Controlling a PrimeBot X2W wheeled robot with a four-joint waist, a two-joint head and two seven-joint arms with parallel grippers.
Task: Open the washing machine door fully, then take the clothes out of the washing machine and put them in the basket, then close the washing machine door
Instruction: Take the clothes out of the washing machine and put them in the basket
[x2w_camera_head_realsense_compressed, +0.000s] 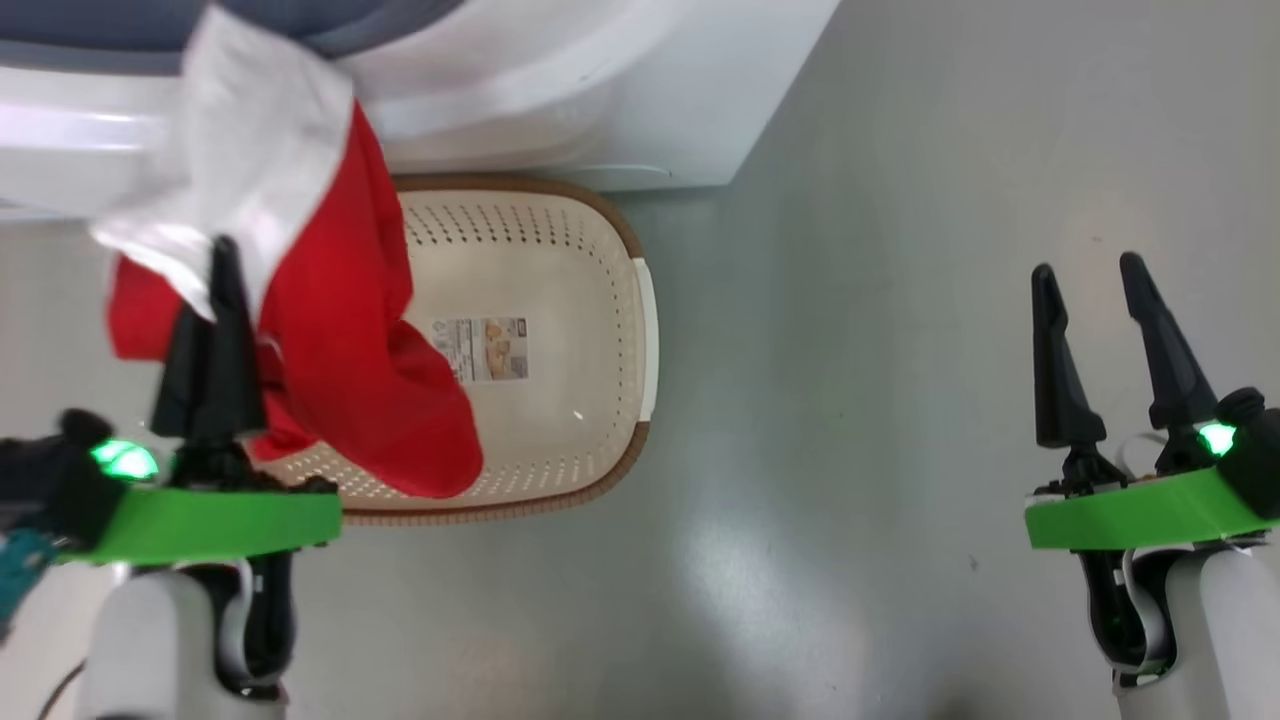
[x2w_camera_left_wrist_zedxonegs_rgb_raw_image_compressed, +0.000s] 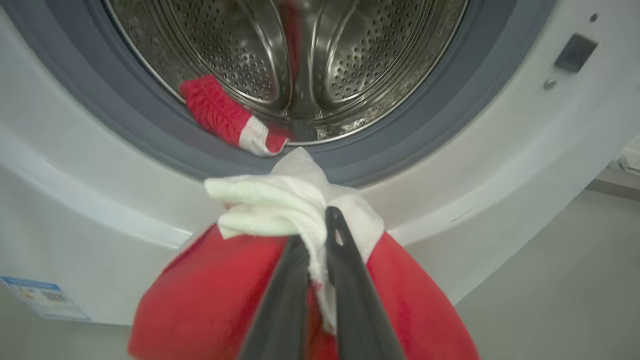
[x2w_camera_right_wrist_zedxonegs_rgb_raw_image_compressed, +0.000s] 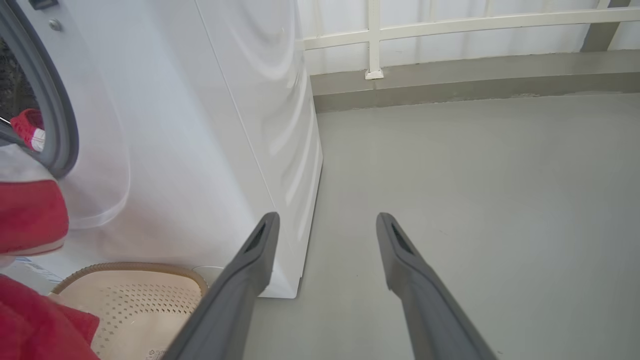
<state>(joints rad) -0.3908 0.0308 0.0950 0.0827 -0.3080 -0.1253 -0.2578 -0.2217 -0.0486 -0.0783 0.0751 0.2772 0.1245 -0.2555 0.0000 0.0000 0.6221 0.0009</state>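
My left gripper (x2w_camera_head_realsense_compressed: 215, 275) is shut on a red and white garment of the clothes (x2w_camera_head_realsense_compressed: 350, 330), which hangs over the left part of the cream basket (x2w_camera_head_realsense_compressed: 620, 240). In the left wrist view its fingers (x2w_camera_left_wrist_zedxonegs_rgb_raw_image_compressed: 316, 227) pinch the white trim, with red fabric (x2w_camera_left_wrist_zedxonegs_rgb_raw_image_compressed: 200, 300) drooping below. A second red garment (x2w_camera_left_wrist_zedxonegs_rgb_raw_image_compressed: 220, 112) lies on the lip of the steel drum (x2w_camera_left_wrist_zedxonegs_rgb_raw_image_compressed: 350, 55) of the washing machine (x2w_camera_head_realsense_compressed: 600, 80). My right gripper (x2w_camera_head_realsense_compressed: 1087, 265) stands open and holds nothing, over bare floor to the right of the basket. The washing machine door is out of view.
The basket (x2w_camera_right_wrist_zedxonegs_rgb_raw_image_compressed: 135, 295) sits on the grey floor right against the machine's front. A grey rubber ring (x2w_camera_left_wrist_zedxonegs_rgb_raw_image_compressed: 400, 135) frames the drum, and a blue label (x2w_camera_left_wrist_zedxonegs_rgb_raw_image_compressed: 40, 297) is low on the front. Beyond the machine's white side (x2w_camera_right_wrist_zedxonegs_rgb_raw_image_compressed: 225, 125) stands a white railing (x2w_camera_right_wrist_zedxonegs_rgb_raw_image_compressed: 450, 25).
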